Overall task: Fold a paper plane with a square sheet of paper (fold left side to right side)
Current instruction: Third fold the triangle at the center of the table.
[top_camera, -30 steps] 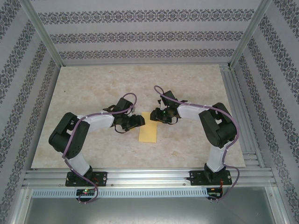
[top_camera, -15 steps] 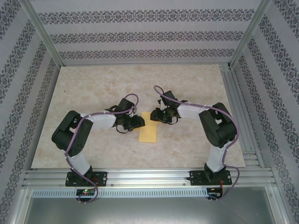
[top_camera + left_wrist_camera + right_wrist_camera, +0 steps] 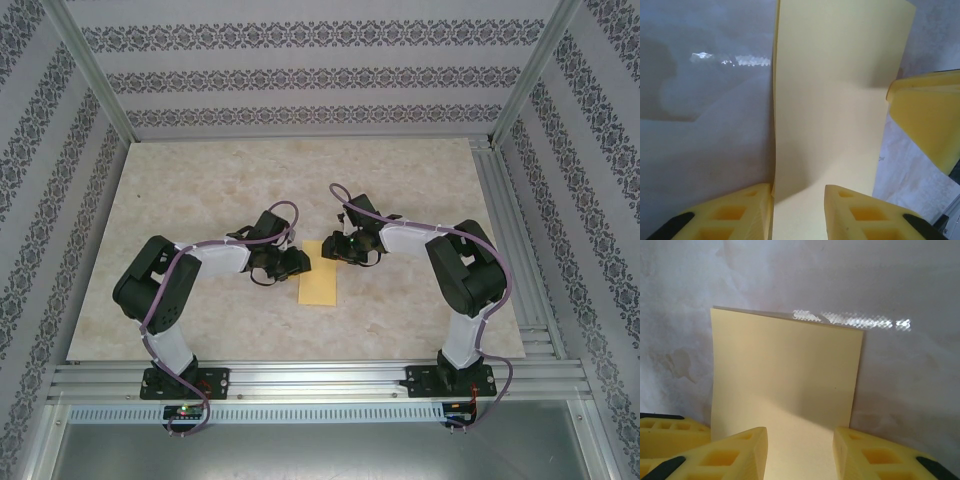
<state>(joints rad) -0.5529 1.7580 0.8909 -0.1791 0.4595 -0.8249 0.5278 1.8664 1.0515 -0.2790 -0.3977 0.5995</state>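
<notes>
The pale-yellow sheet of paper (image 3: 319,274) lies flat on the table as a narrow upright rectangle, folded in half. My left gripper (image 3: 298,262) sits low at its left edge. In the left wrist view the gripper (image 3: 799,202) is open over the paper (image 3: 835,100), its left finger touching the paper's doubled left edge. My right gripper (image 3: 331,250) is at the paper's far end. In the right wrist view the gripper (image 3: 800,447) stands open above the paper (image 3: 785,370), with nothing pinched.
The beige marbled tabletop (image 3: 200,190) is bordered by an aluminium frame (image 3: 320,378) at the near edge, and patterned walls stand on three sides. The two grippers sit very close together, and a right finger (image 3: 927,117) shows in the left wrist view.
The left arm has drawn slightly to the right, its elbow shifting a little. The paper and the right arm stay put.
</notes>
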